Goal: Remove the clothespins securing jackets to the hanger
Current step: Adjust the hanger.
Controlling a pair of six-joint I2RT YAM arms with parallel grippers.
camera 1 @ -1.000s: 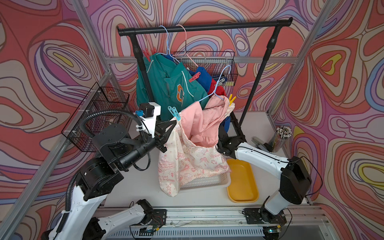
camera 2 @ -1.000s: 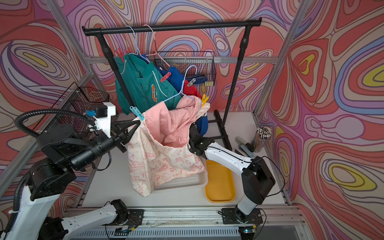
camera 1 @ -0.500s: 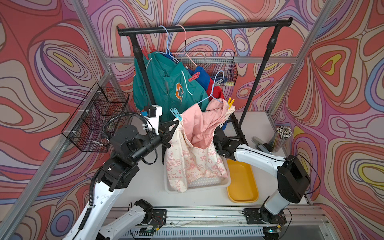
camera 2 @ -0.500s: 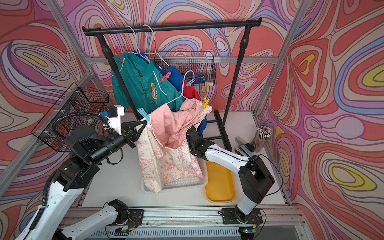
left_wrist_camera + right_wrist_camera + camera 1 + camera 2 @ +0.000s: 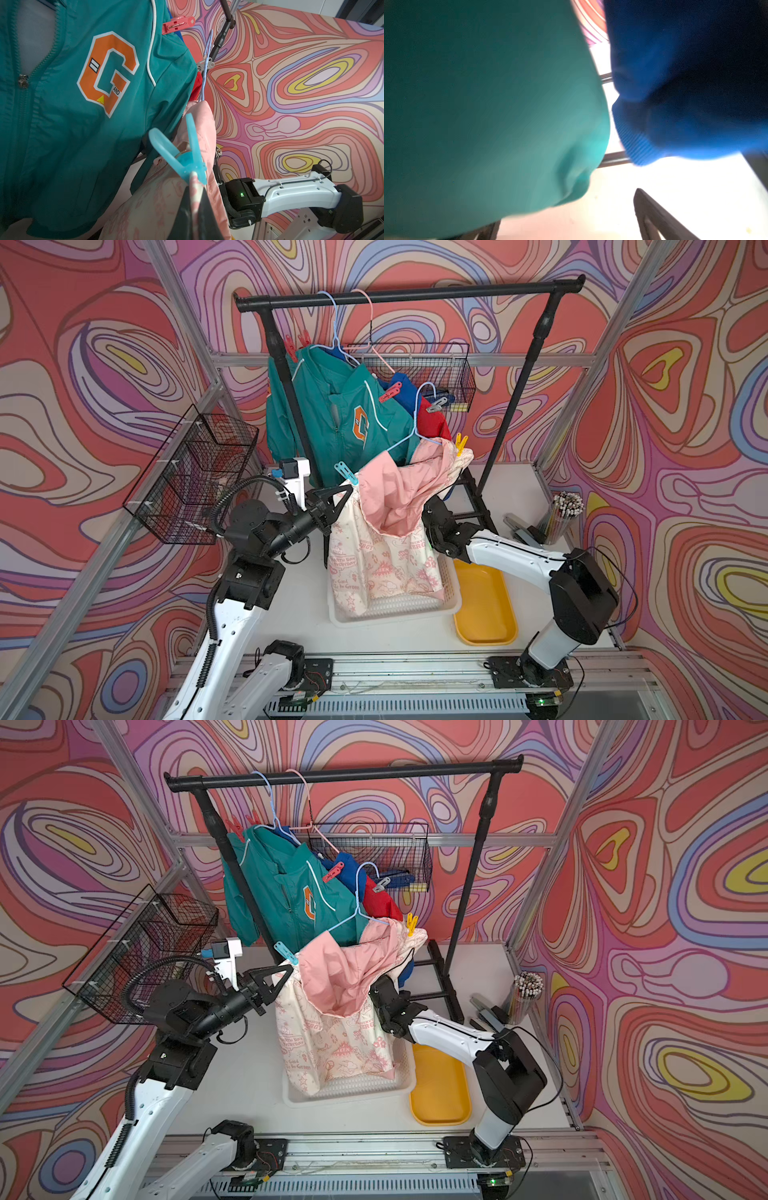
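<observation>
The pale pink jacket [image 5: 395, 489] [image 5: 340, 977] droops from a pale blue hanger [image 5: 415, 423] into the white basket. My left gripper [image 5: 347, 491] [image 5: 289, 969] [image 5: 194, 187] is shut on its printed edge, just under a teal-blue clothespin [image 5: 346, 473] [image 5: 187, 160]. A yellow clothespin [image 5: 460, 444] holds its other shoulder. The teal-green jacket [image 5: 332, 414] carries a coral clothespin [image 5: 390, 392], and the blue-red jacket [image 5: 432, 423] a grey one [image 5: 436, 405]. My right gripper [image 5: 566, 207] stands open under the teal and blue hems, its fingers hidden behind the pink jacket in both top views.
A black rail [image 5: 407, 294] spans the back, with its feet on the table. A white basket [image 5: 395, 610] and a yellow tray [image 5: 486, 614] sit in front. Wire baskets hang at the left [image 5: 187, 477] and behind [image 5: 415, 364]. A pencil cup [image 5: 561, 514] stands at the right.
My left arm has sunk lower and away from the camera, still pinching the pink jacket. The jacket's hem has swung back over the white basket. The right arm has hardly moved.
</observation>
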